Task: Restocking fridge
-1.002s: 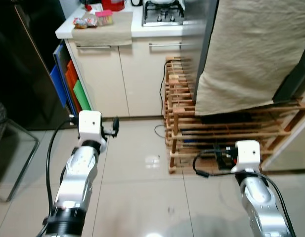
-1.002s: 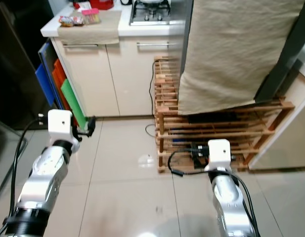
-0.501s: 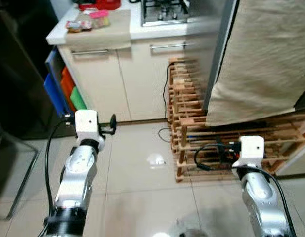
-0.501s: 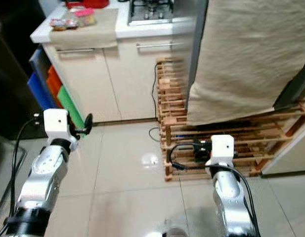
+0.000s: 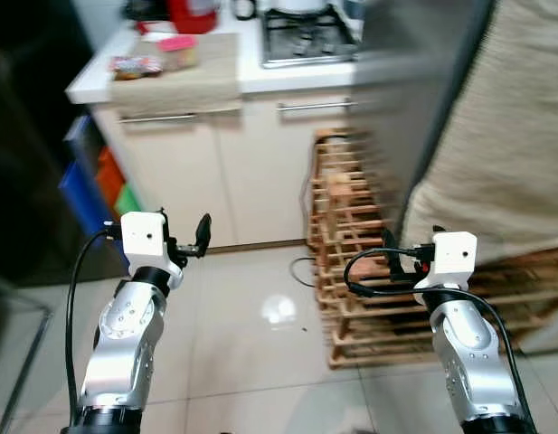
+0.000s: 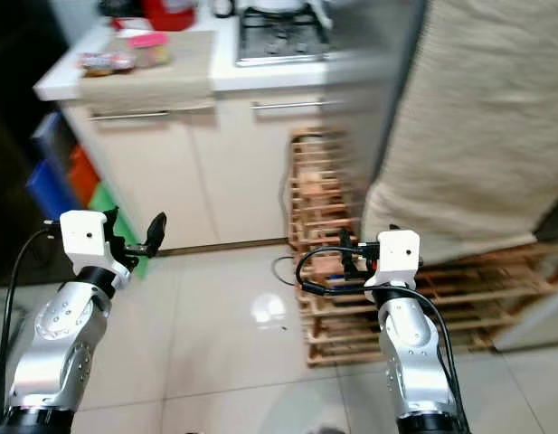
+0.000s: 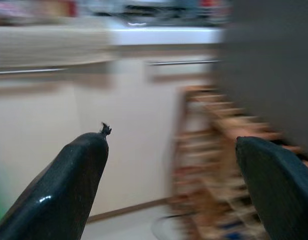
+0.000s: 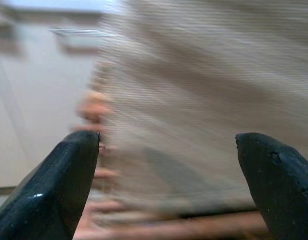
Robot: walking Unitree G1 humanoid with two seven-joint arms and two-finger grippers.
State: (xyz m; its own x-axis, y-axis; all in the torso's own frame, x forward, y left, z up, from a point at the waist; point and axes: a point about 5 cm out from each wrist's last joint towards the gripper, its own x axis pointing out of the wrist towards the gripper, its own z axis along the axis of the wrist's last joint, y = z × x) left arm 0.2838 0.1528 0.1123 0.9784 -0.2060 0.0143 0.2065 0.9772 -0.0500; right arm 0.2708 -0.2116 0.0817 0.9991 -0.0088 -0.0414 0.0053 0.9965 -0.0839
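1. The left gripper (image 7: 171, 185) is raised at the robot's left, over the floor (image 5: 260, 353), and aimed at the cabinets (image 5: 215, 172). Its two black fingers (image 7: 74, 190) stand wide apart with nothing between them.

2. The right gripper (image 8: 168, 190) is held up at the robot's right, just before the rack (image 5: 360, 271). Its fingers (image 8: 59, 190) are also spread wide and hold nothing.

3. The rack is a wooden slatted one, low on the floor, standing right of the cabinets. A beige cloth (image 5: 505, 163) hangs down over its right part; the right wrist view looks straight at that cloth, blurred.

4. A tall grey panel (image 5: 414, 99) rises between the cabinets and the cloth. It is blurred, and I cannot tell whether it is the fridge.

5. The cabinets are cream with long bar handles (image 5: 161, 116). On the counter (image 5: 260, 77) above them sits a hob (image 5: 307, 41).

6. Left of the hob a beige mat (image 5: 184, 77) lies on the counter and hangs a little over the front edge. Snack packets (image 5: 138, 65) and a pink-lidded tub (image 5: 174, 45) rest on it, and a red pot (image 5: 190, 14) stands behind them.

7. Blue, orange and green boards (image 5: 93, 185) lean at the left end of the cabinets.

8. A black cable (image 5: 301, 264) lies on the floor by the rack's left foot.

9. The tiles are pale and glossy, with a bright spot of glare (image 5: 279, 309) between the two arms.
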